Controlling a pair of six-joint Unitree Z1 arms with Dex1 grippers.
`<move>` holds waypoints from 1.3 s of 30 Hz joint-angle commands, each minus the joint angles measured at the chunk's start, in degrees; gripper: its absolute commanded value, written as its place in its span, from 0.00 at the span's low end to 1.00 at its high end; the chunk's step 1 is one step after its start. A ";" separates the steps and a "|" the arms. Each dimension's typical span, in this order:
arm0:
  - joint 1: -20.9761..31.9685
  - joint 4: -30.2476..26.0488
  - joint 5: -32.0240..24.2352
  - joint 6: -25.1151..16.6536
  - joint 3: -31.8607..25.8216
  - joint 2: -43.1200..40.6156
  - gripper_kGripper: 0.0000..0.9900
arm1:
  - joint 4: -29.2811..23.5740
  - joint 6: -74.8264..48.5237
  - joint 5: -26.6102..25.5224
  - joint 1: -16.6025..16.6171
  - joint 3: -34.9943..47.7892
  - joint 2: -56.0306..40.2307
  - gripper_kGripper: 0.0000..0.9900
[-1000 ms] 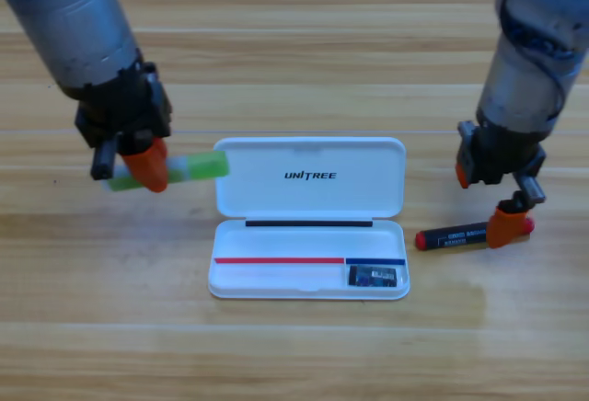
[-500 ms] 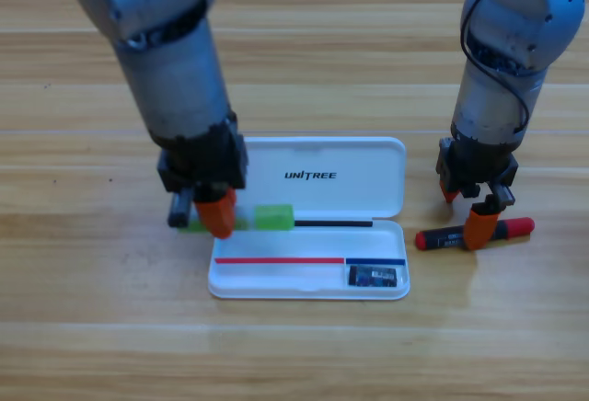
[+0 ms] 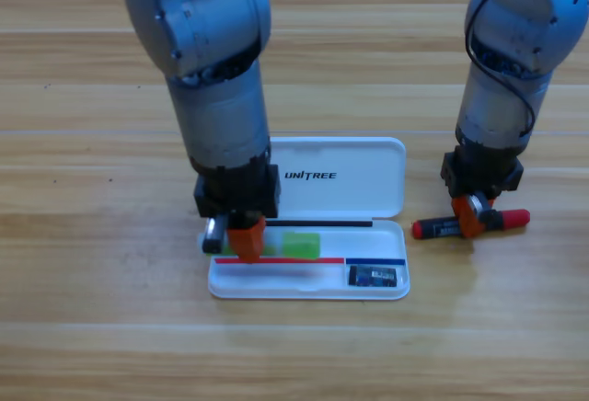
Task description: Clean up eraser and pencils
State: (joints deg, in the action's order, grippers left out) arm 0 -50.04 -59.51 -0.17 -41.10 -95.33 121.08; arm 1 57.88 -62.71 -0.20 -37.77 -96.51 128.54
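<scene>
The left pincer (image 3: 241,240) points down over the long slot of the open white plastic case (image 3: 398,283). It is clamped on the light green pencil (image 3: 299,245), which lies flat and sideways, sticking out to the pincer's right, just above the slot. Its long way runs the same way as the slot (that is good, it should fit). I think the next move is to go a bit lower and let go.

To the right of that pincer, in the case's small corner box, sits the small dark block eraser (image 3: 373,276). It looks put away already.

Further right, the right pincer (image 3: 469,217) points down on the black pencil with red ends (image 3: 470,223), which lies sideways on the wooden worktop (image 3: 92,327) beside the case. The pincer sits at the pencil's middle, with one end out on each side. It looks closed on it, and the pencil is not lifted yet. This arm is the nearer one to it.
</scene>
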 commanded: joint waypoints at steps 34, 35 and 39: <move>-2.87 0.45 -0.36 1.99 -4.60 9.96 0.00 | 4.52 4.97 -2.44 -2.04 6.43 -15.16 0.00; -2.87 0.45 -0.36 1.99 -4.60 9.88 0.00 | 4.52 4.97 -2.44 -2.04 6.43 -15.16 0.00; -2.87 0.36 -0.27 2.07 -4.60 9.70 0.00 | 4.52 4.97 -2.35 -2.13 6.43 -15.16 0.00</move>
State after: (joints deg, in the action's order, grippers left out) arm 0 -51.68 -59.49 -0.20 -39.81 -99.99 128.33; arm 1 61.56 -57.98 -2.26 -38.31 -91.71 114.08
